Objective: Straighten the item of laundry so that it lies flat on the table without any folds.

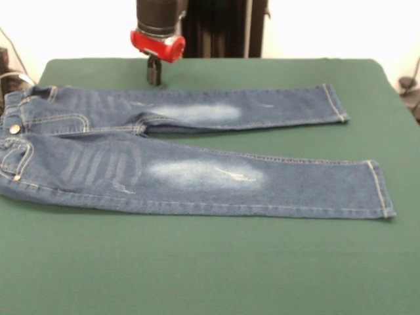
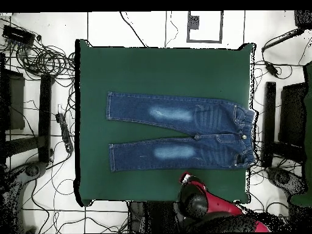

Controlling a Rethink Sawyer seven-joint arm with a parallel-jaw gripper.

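From the front view I see the jeans (image 1: 190,157) spread flat across the middle of the green tabletop (image 1: 210,269), waistband at the left edge of the frame, both legs running right. The gripper (image 1: 153,73) is at upper centre, down at the tabletop just beyond the far leg, touching no cloth that I can make out; whether it is parted or closed I cannot tell.

Overhead, the jeans (image 2: 183,131) lie mid-tabletop (image 2: 158,67), waistband to the right. The arm (image 2: 204,204) sits at lower right, off the cloth.
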